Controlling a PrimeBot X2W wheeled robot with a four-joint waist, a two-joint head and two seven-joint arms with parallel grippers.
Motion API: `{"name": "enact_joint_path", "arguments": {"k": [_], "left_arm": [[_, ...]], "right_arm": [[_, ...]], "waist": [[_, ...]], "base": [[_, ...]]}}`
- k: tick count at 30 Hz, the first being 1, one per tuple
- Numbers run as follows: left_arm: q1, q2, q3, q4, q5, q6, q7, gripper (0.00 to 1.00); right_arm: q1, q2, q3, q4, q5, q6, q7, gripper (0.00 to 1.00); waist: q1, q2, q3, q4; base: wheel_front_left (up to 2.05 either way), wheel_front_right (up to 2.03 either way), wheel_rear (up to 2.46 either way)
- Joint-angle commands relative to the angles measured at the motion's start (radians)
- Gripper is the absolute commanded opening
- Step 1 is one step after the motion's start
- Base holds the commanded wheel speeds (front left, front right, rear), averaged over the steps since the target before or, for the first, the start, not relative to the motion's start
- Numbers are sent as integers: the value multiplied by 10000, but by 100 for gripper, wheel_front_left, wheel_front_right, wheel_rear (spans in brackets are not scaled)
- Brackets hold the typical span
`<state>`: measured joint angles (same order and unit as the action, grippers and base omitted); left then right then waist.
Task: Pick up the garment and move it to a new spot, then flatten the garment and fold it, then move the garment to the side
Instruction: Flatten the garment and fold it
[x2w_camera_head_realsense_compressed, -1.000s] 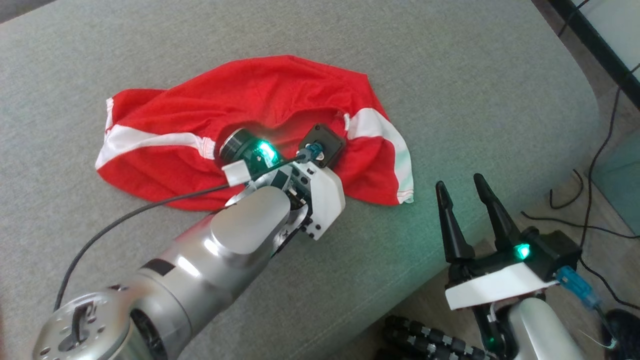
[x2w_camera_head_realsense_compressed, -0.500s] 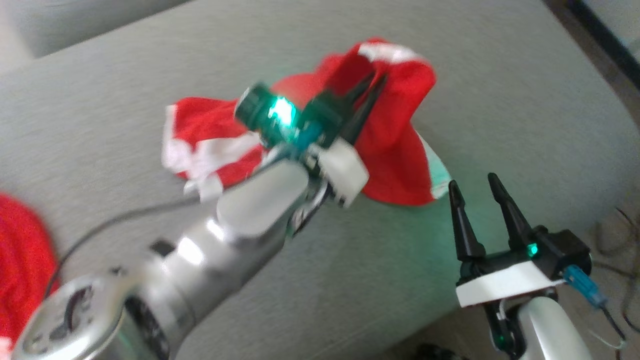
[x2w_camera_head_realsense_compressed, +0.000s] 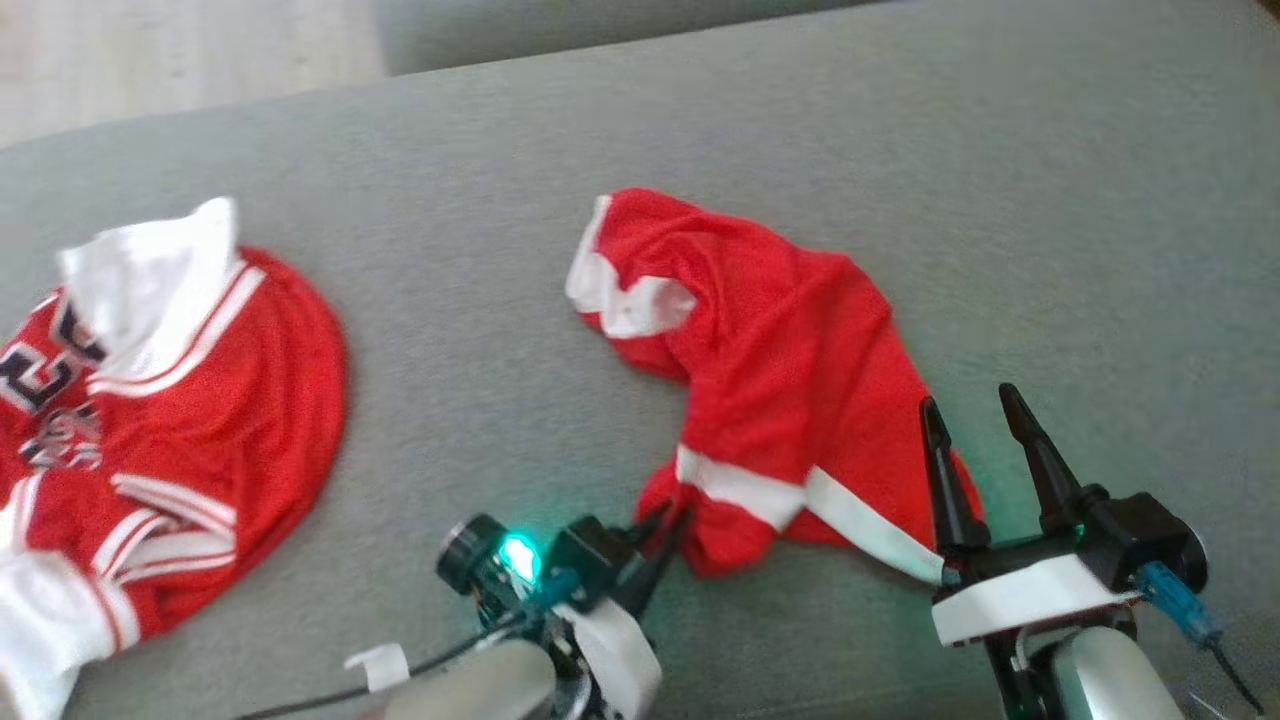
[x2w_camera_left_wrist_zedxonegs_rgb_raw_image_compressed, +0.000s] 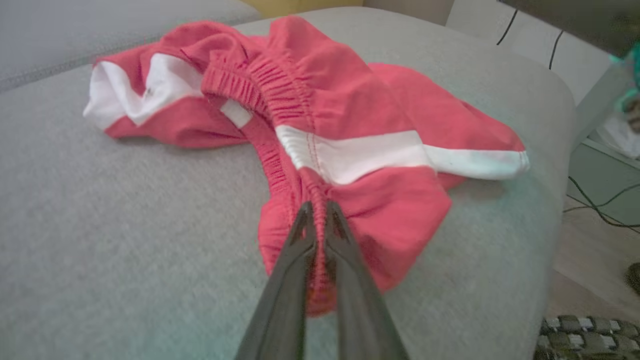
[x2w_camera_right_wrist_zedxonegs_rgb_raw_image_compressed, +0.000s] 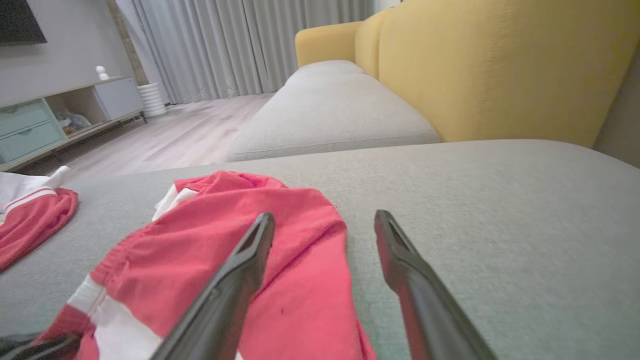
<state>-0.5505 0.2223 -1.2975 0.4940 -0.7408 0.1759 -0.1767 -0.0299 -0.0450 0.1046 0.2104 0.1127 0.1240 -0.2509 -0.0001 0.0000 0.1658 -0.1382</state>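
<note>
A: Left to right, pls. What's lying where?

B: Far left, a jersey (x2w_camera_head_realsense_compressed: 200, 400) is lying bunched on the cushion (x2w_camera_head_realsense_compressed: 480, 330), well apart from the job. Next, the L gripper (x2w_camera_head_realsense_compressed: 668, 518), low at the near edge, is pinching the shorts (x2w_camera_head_realsense_compressed: 790, 380), jaws closed on a fold of the waistband (x2w_camera_left_wrist_zedxonegs_rgb_raw_image_compressed: 272, 90). The shorts are sprawling crumpled mid-cushion, running away from that pinch. The R gripper (x2w_camera_head_realsense_compressed: 968, 398) is hovering over their right edge, jaws wide, holding nothing.

A: Which step, then?

B: I'm reading it as the tail of the move. Flattening isn't begun, imo.

A: Tips for doing it well?

B: The grip is looking thin, just at the tips, so I'm thinking slow pulls, no jerks. The R gripper should be taking the waistband's other end, then both drawing apart and sliding the cloth flat w/o lifting much. Risks: elastic slipping out, or the near hem going over the edge.

A: What's each cam giving that the others aren't?

B: The L wrist cam is showing the pinch itself, gathered elastic betw. the fingers. From the head cam it's reading as tips touching cloth. The head cam is giving the whole layout. The R wrist cam is showing the gap betw. its own fingers, plus a yellow sofa back (x2w_camera_right_wrist_zedxonegs_rgb_raw_image_compressed: 500, 65) and floor (x2w_camera_right_wrist_zedxonegs_rgb_raw_image_compressed: 165, 135) beyond.
</note>
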Motion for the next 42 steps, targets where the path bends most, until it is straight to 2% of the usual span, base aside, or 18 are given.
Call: {"name": "enact_joint_path", "arguments": {"k": [1, 5, 11, 19, 20, 21, 23, 27, 30, 34, 36, 39, 42], "left_arm": [[-225, 13, 202, -308, 137, -78, 74, 100], [-112, -156, 191, -439, 371, -201, 194, 100], [-212, -314, 391, -588, 101, -254, 249, 100], [-275, -212, 650, -1083, -148, -142, 309, 100], [-271, -168, 653, -1231, -175, -148, 350, 91], [-271, -111, 652, -1386, -187, -149, 387, 63], [-241, 14, 646, -1717, -239, -174, 484, 0], [-173, 223, 713, -2465, -288, -165, 441, 0], [-428, 138, 911, -3184, -311, -255, 240, 0], [-1726, -37, 1446, -3680, -172, -520, 238, 0], [-2569, 1, 1898, -3645, -45, -514, 254, 0], [-3418, 348, 2742, -3783, -96, -298, 251, 0], [-3509, 1120, 3305, -4101, -230, 35, 432, 0]], "right_arm": [[-131, -53, 208, -252, -91, 67, -109, 100], [-156, -53, 253, -231, -129, 67, -109, 100], [-191, -53, 309, -178, -140, 67, -109, 100], [-193, -52, 319, -204, -79, 67, -109, 100], [-182, -52, 307, -204, -75, 67, -109, 100], [-175, -52, 301, -199, -64, 67, -109, 100], [-160, -52, 308, -176, -50, 67, -109, 100], [-109, -52, 354, -125, -23, 67, -109, 100], [-37, -52, 334, -73, -12, 67, -109, 100], [47, -52, 278, -10, -27, 67, -109, 100], [60, -52, 309, -44, -13, 67, -109, 100], [105, -52, 269, -156, 59, 67, -109, 100], [198, -52, 184, -278, 73, 67, -109, 100]], "waist": [[1, 0, -96, 290], [1, 0, -101, 279], [1, 0, -136, -155], [1, 0, -76, -625], [1, 0, -67, -660], [1, 0, -64, -697], [1, 0, -86, -774], [1, 0, -278, -997], [1, 0, -513, -1204], [1, 0, -839, -1567], [1, 0, -1076, -1857], [1, 0, -1287, -2221], [1, 0, -1338, -2263]], "base": [[0, 0, 0], [0, 0, 0], [0, 0, 0], [0, 0, 0], [0, 0, 0], [0, 0, 0], [0, 0, 0], [0, 0, 0], [0, 0, 0], [0, 0, 0], [0, 0, 0], [0, 0, 0], [0, 0, 0]]}}
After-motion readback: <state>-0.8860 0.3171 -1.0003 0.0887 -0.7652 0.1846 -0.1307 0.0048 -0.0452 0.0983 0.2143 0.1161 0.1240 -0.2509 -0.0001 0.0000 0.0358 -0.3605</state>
